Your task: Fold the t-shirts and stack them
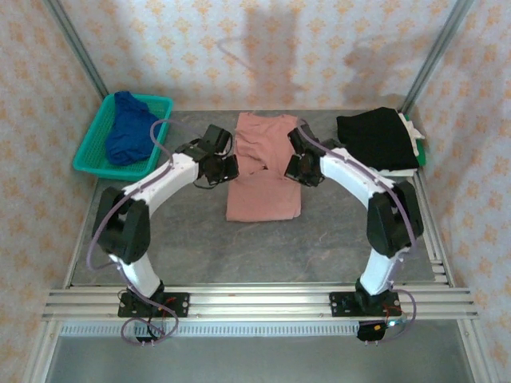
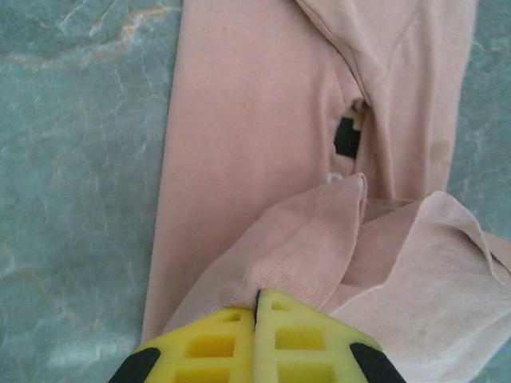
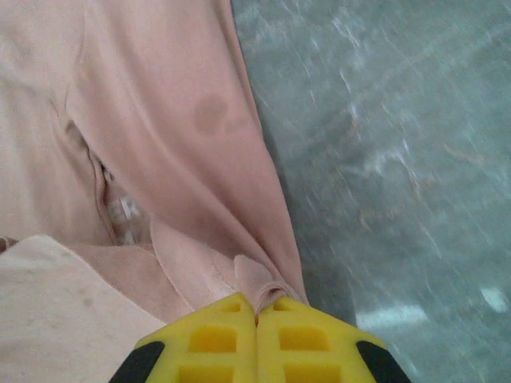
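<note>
Nearest, along the near edge, run the aluminium rails to which both arm bases are bolted. Beyond them spreads the grey marbled table.

At the middle of the table lies the pink t-shirt, its length running from near to far. Its near part lies flat on the table, while further back the cloth is bunched and creased between the two arms. In the left wrist view the pink t-shirt lies flat beyond the fingertips and carries a small dark mark in a crease. In the right wrist view the pink t-shirt shows a faint round darker spot.

At the far right of the table sits the black t-shirt, folded into a flat block. At the far left stands a teal mesh basket, with the blue t-shirt crumpled inside it.

The left gripper is at the left edge of the pink shirt, about midway along it. Its yellow fingers are clenched on a raised fold of the pink cloth, seen close up at the left gripper.

The right gripper is at the opposite, right edge. It too is clenched on a small pinch of the pink hem, seen at the right gripper.
</note>
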